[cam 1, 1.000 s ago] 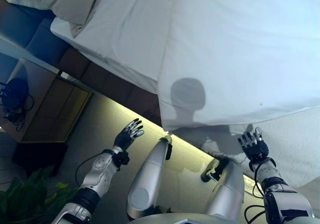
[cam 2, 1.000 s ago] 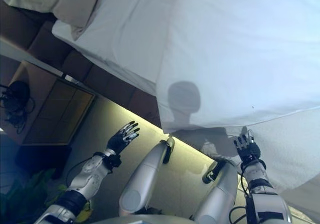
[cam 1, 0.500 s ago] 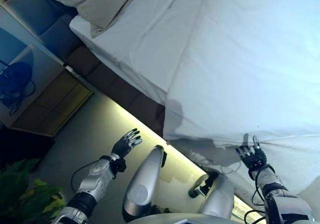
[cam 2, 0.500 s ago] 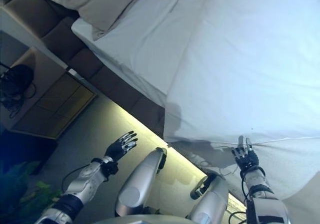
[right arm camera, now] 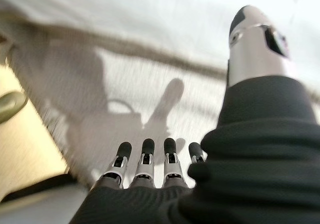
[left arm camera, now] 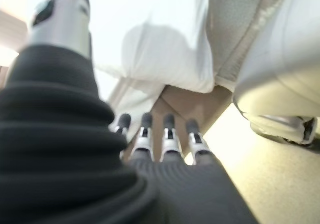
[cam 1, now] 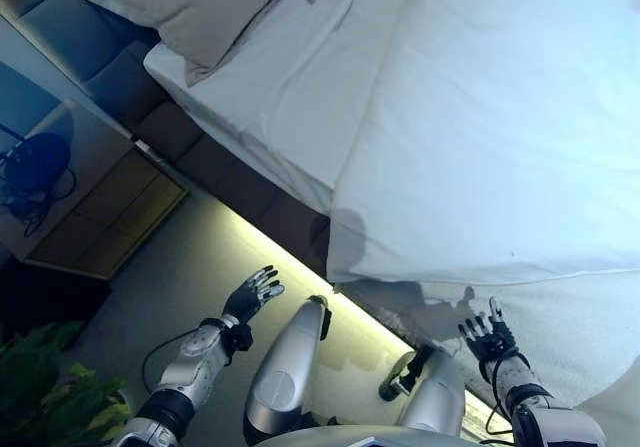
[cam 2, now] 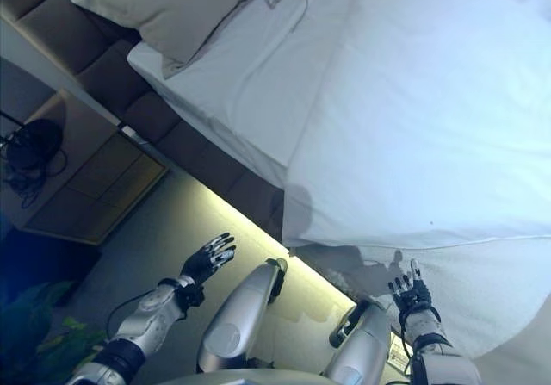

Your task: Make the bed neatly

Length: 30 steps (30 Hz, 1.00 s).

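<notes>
Left eye: white duvet (cam 1: 500, 137) lies across the bed, its near hem running out to my right, the far end cut off. Pillow (cam 1: 190, 7) at upper left.

Right eye: my left hand (cam 2: 209, 258) empty over the floor, fingers spread.

Right wrist: my right hand (right arm camera: 150, 169) fingers straight, holding nothing, just below the hem.
</notes>
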Available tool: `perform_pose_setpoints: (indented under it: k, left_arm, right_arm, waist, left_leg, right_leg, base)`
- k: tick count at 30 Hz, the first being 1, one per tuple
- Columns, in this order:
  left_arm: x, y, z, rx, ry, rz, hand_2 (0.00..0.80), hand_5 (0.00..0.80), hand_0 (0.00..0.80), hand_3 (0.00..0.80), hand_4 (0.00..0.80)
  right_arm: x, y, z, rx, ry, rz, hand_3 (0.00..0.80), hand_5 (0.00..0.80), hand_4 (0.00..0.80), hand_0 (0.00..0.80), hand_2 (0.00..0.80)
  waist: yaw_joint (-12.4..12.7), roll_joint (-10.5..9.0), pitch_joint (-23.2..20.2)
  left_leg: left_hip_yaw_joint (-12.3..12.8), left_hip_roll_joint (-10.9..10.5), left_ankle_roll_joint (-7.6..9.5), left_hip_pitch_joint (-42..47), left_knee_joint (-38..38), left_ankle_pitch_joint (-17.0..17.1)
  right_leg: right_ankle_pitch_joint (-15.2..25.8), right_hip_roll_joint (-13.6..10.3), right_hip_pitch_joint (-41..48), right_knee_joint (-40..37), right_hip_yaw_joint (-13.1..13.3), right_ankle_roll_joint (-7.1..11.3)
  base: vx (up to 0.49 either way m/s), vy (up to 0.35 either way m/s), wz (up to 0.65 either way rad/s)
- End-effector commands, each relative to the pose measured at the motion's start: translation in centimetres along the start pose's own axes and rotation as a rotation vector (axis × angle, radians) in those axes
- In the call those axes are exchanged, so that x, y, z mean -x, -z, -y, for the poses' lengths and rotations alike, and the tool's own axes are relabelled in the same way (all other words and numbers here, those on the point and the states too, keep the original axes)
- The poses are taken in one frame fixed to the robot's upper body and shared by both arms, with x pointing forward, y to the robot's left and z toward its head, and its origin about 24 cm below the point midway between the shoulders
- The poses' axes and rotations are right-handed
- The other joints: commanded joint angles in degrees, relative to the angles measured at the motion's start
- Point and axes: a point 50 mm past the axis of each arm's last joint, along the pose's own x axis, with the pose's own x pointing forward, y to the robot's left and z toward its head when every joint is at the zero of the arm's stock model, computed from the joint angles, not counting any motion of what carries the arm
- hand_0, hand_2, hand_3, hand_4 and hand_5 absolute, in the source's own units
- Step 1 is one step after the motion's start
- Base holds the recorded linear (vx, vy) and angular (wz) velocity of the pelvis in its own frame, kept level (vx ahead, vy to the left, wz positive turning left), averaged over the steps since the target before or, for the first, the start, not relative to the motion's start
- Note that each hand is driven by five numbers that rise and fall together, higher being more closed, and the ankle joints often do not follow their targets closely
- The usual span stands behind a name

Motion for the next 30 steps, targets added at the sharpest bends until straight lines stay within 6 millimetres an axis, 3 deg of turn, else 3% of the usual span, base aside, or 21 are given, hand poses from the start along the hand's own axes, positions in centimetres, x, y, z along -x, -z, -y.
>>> perform_pose_setpoints:
  k: [1,4,11,17,30]
  left_arm:
    - [-0.8,-0.8,1.4,0.013,0.03,0.088,0.0,0.0,0.0,0.0,0.0]
    - [-0.8,-1.4,1.4,0.009,0.032,0.096,0.0,0.0,0.0,0.0,0.0]
    - [0.0,-1.2,0.3,-0.012,0.013,0.07,0.0,0.0,0.0,0.0,0.0]
    - [0.4,-1.0,-0.5,-0.024,0.003,0.048,0.0,0.0,0.0,0.0,0.0]
    - [-0.3,-1.5,-0.2,-0.043,0.016,0.054,0.0,0.0,0.0,0.0,0.0]
  right_arm:
    - [0.5,-1.4,1.9,-0.063,0.05,0.063,0.0,0.0,0.0,0.0,0.0]
    - [0.6,-1.3,1.9,-0.083,-0.011,0.095,0.0,0.0,0.0,0.0,0.0]
    - [0.4,-3.9,-2.7,-0.096,-0.227,0.183,0.0,0.0,0.0,0.0,0.0]
    - [0.3,-6.4,-4.9,-0.079,-0.245,0.215,0.0,0.0,0.0,0.0,0.0]
    - [0.0,-7.0,-3.4,-0.135,-0.13,0.186,0.0,0.0,0.0,0.0,0.0]
  waist:
    - [-0.8,1.79,-0.7]
    - [-1.2,1.51,-0.5]
    - [-0.7,0.95,-0.7]
    - [0.4,0.78,-0.7]
    - [1.1,2.06,0.4]
  left_leg:
    - [2.2,1.7,2.73,-0.2,3.1,-1.5]
    - [2.4,1.9,2.62,0.8,2.5,-1.7]
    - [2.2,1.8,2.89,2.0,3.2,-2.3]
    - [1.9,1.8,2.86,2.7,3.4,-2.2]
    - [1.6,1.3,3.21,-1.0,6.5,-1.9]
  right_leg:
    - [22.2,1.2,-4.7,-10.3,3.5,6.83]
    - [22.4,1.0,-3.9,-10.9,3.4,6.94]
    - [21.8,0.3,-2.7,-9.7,2.9,7.26]
    - [22.2,-0.5,-1.7,-9.4,2.2,7.47]
    - [23.1,-1.4,-5.5,-7.0,2.8,7.15]
  base:
    - [-0.016,-0.015,-0.06]
    - [0.003,-0.013,-0.04]
    - [0.063,-0.026,-0.02]
    - [0.07,-0.022,0.02]
    - [0.009,-0.009,0.03]
